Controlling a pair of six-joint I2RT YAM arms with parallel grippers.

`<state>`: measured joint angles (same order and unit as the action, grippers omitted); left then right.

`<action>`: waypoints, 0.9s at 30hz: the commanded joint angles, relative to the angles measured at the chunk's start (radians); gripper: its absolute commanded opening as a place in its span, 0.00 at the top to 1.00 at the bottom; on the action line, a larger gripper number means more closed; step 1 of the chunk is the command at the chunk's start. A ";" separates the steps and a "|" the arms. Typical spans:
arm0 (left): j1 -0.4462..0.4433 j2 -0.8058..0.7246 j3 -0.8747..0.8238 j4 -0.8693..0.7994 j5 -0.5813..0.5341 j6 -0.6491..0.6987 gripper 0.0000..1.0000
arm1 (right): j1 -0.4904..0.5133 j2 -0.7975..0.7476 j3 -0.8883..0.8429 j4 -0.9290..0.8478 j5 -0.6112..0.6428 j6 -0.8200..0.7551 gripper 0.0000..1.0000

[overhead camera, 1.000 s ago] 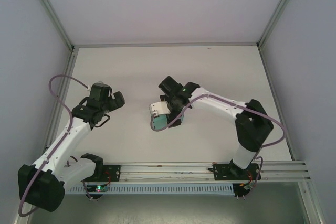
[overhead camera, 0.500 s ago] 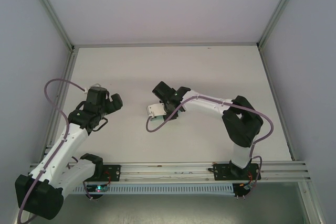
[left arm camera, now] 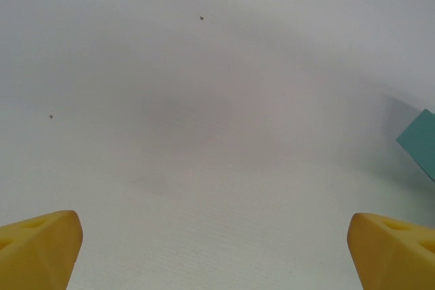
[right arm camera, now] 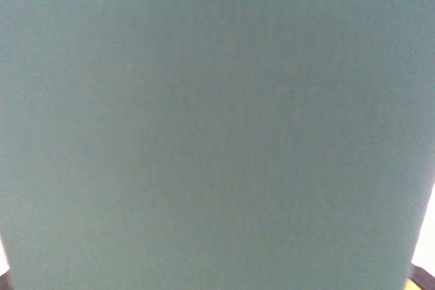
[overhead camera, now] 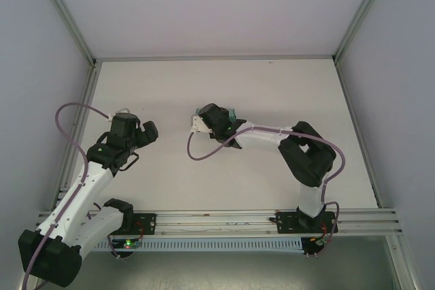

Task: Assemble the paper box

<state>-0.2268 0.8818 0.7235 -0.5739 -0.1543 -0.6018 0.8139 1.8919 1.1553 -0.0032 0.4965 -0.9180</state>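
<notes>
Our left gripper hovers over the left part of the counter. Its yellow fingers are spread wide with nothing between them. The paper box, teal-green card, is near the counter's middle, right against our right gripper. From the right wrist, the card sits very close to the lens. We cannot tell whether those fingers are grasping it or released.
</notes>
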 commanded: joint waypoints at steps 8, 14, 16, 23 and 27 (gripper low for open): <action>0.016 -0.017 -0.029 -0.012 0.000 0.008 0.00 | 0.001 -0.033 -0.116 0.035 -0.036 0.044 0.09; 0.018 -0.007 -0.022 0.000 -0.009 0.030 0.00 | 0.045 -0.150 -0.157 -0.172 -0.188 0.095 0.02; 0.018 -0.005 -0.027 0.020 -0.013 0.038 0.00 | 0.055 -0.203 -0.162 -0.246 -0.238 0.134 0.02; 0.023 0.043 -0.048 0.167 -0.157 0.133 0.00 | -0.038 -0.479 -0.268 -0.167 -0.283 0.386 0.02; 0.061 0.097 -0.130 0.408 -0.259 0.267 0.00 | -0.258 -0.678 -0.413 0.017 -0.317 0.607 0.02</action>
<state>-0.2039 0.9485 0.6479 -0.3748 -0.2897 -0.4633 0.6758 1.3151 0.8310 -0.1112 0.2035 -0.5339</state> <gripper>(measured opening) 0.997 0.983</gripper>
